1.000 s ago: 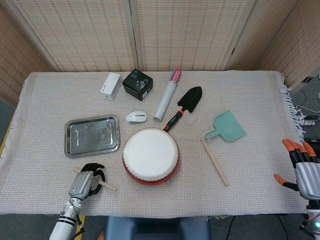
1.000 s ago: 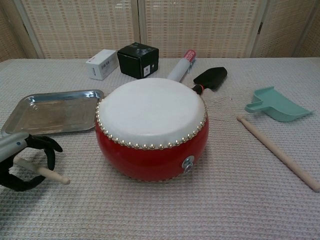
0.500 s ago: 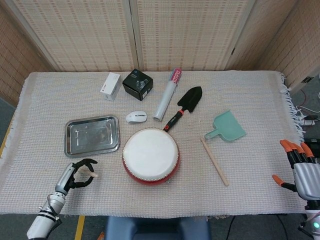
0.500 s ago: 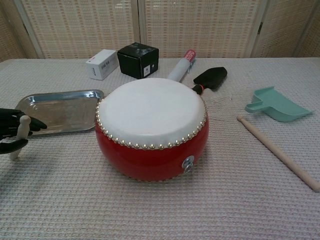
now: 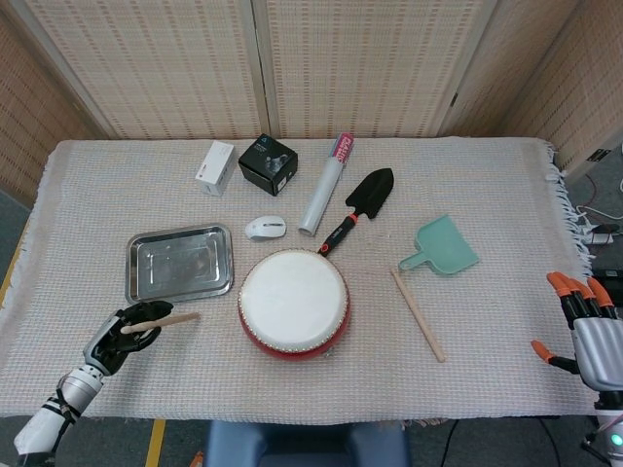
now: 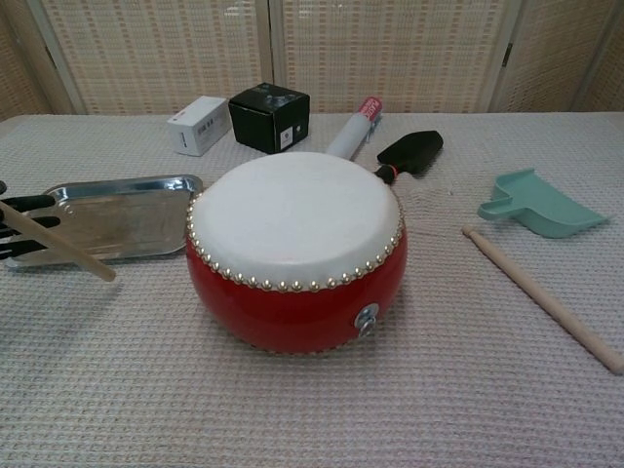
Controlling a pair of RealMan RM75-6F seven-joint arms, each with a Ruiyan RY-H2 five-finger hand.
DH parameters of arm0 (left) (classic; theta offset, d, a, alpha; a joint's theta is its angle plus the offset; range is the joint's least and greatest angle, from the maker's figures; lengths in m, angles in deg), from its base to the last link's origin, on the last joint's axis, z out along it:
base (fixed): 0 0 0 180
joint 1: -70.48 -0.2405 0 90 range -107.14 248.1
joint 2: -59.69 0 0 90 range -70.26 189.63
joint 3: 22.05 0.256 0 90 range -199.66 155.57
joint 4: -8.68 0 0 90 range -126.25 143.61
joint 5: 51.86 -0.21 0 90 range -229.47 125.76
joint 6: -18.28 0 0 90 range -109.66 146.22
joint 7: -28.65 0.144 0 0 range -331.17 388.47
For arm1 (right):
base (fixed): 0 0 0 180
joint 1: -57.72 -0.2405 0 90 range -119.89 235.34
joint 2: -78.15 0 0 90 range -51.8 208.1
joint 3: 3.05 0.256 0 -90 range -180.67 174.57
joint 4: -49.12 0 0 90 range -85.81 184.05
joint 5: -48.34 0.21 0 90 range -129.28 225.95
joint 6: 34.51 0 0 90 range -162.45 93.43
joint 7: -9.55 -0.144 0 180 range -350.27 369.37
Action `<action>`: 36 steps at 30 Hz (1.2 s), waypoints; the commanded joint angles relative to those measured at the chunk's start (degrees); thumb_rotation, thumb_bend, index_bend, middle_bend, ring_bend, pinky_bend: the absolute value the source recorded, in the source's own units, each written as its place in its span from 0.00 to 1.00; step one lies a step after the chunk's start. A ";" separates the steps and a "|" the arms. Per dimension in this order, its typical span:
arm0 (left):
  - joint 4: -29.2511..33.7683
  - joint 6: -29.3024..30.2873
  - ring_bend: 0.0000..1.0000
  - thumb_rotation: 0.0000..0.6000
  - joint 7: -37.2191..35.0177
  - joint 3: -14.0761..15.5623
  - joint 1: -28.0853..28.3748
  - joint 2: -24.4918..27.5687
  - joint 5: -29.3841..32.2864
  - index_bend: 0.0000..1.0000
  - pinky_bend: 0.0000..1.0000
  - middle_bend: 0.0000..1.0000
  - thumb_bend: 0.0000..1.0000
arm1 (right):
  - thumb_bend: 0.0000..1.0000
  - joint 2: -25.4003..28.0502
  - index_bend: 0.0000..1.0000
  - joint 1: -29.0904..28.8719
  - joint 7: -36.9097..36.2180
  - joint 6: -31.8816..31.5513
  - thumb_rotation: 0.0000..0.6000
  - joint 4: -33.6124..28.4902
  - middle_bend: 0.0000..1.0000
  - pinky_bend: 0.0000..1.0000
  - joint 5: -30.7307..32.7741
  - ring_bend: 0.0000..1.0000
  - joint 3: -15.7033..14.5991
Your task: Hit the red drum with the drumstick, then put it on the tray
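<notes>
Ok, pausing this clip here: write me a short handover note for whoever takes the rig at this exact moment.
Left hand: holds one drumstick near the table's front left corner, its tip pointing toward the red drum and not touching it.
Right hand: open, holding nothing, off the table's right edge.
Red drum: front centre of the table. Metal tray: left of the drum, just behind the left hand, nothing in it. A second drumstick lies on the cloth right of the drum.
Done: drumstick picked up.
Left: no strike is visible here; hit the drumhead, then lay the stick in the tray.
</notes>
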 commanded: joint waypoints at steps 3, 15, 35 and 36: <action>-9.45 0.67 0.23 1.00 -15.86 5.08 4.89 -0.69 -6.25 0.60 0.14 0.33 0.36 | 0.16 0.10 0.00 0.20 -0.06 -0.15 1.00 -0.13 0.07 0.00 0.06 0.00 -0.07; -14.58 3.06 0.34 1.00 -39.49 8.56 8.05 -2.21 -3.83 0.59 0.23 0.41 0.36 | 0.16 -0.06 0.00 0.58 -0.26 -0.55 1.00 -0.14 0.07 0.00 0.12 0.00 -0.08; -11.92 -2.67 0.54 1.00 -16.86 3.14 6.89 -6.90 11.30 0.50 0.48 0.60 0.37 | 0.16 0.26 0.00 0.65 -0.63 -0.31 1.00 -0.39 0.07 0.00 0.26 0.00 -0.04; -11.40 -2.42 0.54 1.00 -15.16 2.87 6.75 -7.12 11.63 0.50 0.48 0.60 0.37 | 0.16 0.25 0.00 0.64 -0.65 -0.35 1.00 -0.39 0.07 0.00 0.18 0.00 -0.03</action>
